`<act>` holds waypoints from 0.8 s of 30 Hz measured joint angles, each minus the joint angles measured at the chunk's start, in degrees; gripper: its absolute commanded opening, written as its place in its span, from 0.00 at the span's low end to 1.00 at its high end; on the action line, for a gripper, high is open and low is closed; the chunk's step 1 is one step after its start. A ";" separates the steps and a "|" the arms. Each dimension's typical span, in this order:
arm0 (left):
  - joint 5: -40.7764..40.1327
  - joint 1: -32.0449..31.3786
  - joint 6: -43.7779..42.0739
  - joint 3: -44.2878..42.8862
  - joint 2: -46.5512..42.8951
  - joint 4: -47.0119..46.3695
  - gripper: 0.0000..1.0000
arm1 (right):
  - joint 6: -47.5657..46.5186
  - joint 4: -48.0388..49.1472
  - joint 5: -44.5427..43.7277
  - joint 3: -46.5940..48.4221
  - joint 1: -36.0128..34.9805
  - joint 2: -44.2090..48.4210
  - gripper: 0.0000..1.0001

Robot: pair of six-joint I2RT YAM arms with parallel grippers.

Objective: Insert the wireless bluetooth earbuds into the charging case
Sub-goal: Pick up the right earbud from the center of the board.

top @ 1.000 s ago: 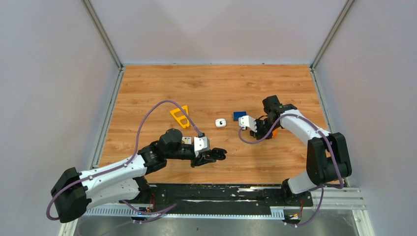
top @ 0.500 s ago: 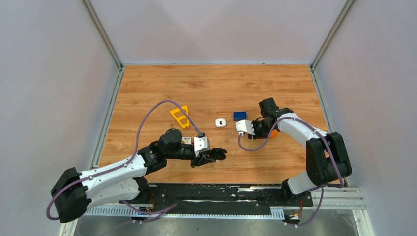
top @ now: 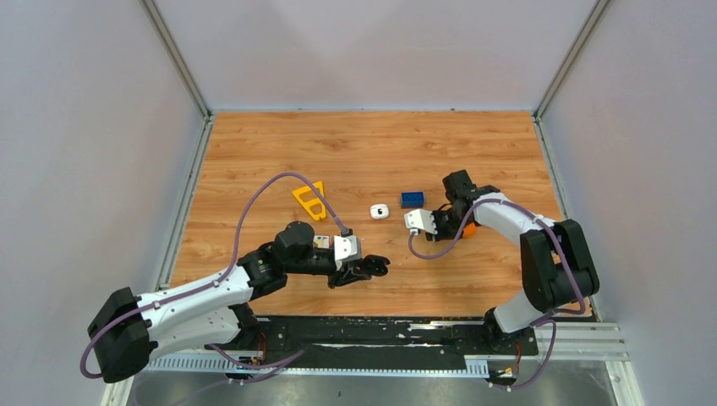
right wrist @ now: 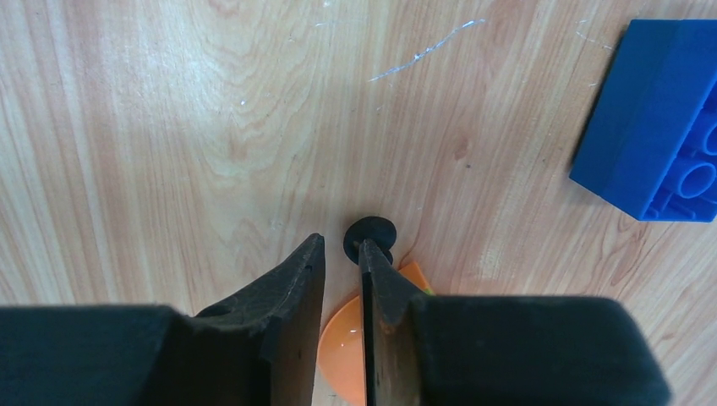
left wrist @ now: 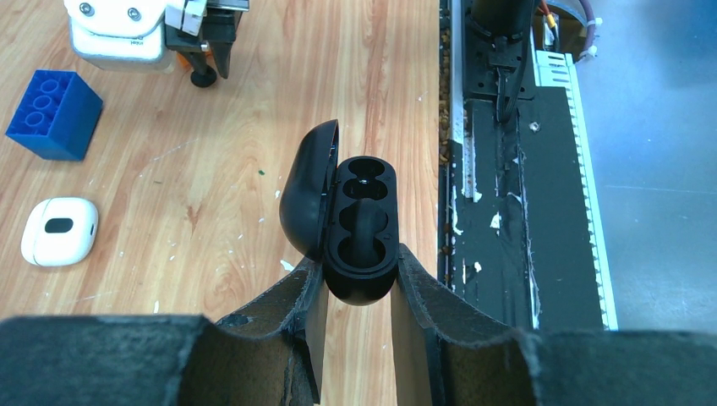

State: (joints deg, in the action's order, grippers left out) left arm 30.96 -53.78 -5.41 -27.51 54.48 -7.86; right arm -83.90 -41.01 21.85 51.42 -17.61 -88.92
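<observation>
Blue brick [top: 413, 199], yellow triangle ruler [top: 311, 201], orange disc [right wrist: 342, 342].

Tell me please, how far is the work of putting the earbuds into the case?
Done: the black charging case stands open in the shut left gripper, and both sockets look empty. In hand: the right gripper is still open over one black earbud on the table. Left: gripping and seating it; the second earbud is not visible.

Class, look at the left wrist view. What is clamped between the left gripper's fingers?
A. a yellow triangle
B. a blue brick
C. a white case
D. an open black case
D: the left gripper pinches the black case by its lower end, with the lid swung open to one side and two recesses showing.
</observation>
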 measured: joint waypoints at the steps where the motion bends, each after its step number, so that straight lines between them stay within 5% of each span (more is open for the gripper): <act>1: 0.00 0.00 0.00 0.00 0.04 -0.02 0.00 | 0.00 -0.02 -0.26 0.00 0.00 -0.26 0.24; 13: 0.00 0.00 0.00 0.00 0.39 0.02 0.00 | -0.02 1.75 -1.36 1.18 0.00 -1.62 0.26; 24: 0.00 0.00 0.00 -0.11 0.46 0.04 0.00 | 1.03 5.29 -3.32 1.16 -0.02 -2.82 0.14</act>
State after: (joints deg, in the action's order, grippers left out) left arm 30.96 -53.78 -5.41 -27.62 54.94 -7.81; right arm -82.87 -35.73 18.52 52.58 -17.63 -91.74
